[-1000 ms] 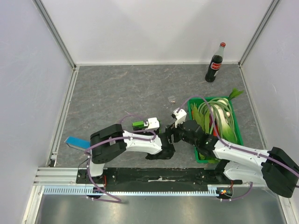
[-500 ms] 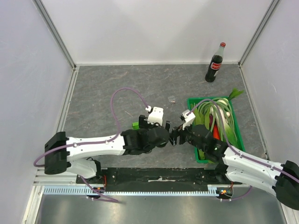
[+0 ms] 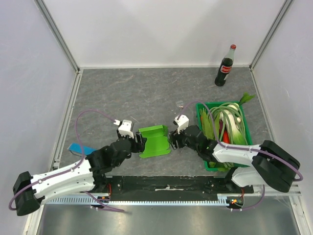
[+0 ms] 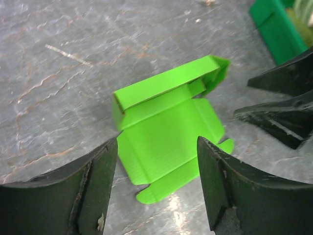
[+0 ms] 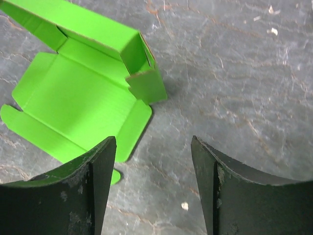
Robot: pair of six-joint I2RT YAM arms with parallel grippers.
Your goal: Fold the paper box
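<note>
box: my paper box sits on the counter, lower middle of the overhead view. It's half done: one long wall is up, the big panel and its flaps lie flat.
left tool: jaws wide, nothing in them, right at the box's left edge.
right tool: also wide and empty, just off the box's right edge, with the veg crate close behind.
step, I reckon: getting hold of the flat panel to fold it up.
worry 1: the card looks light, so a one-sided push probably slides it instead of creasing it.
worry 2: my tools face each other closely, so they could bump or squash the standing wall.
</note>
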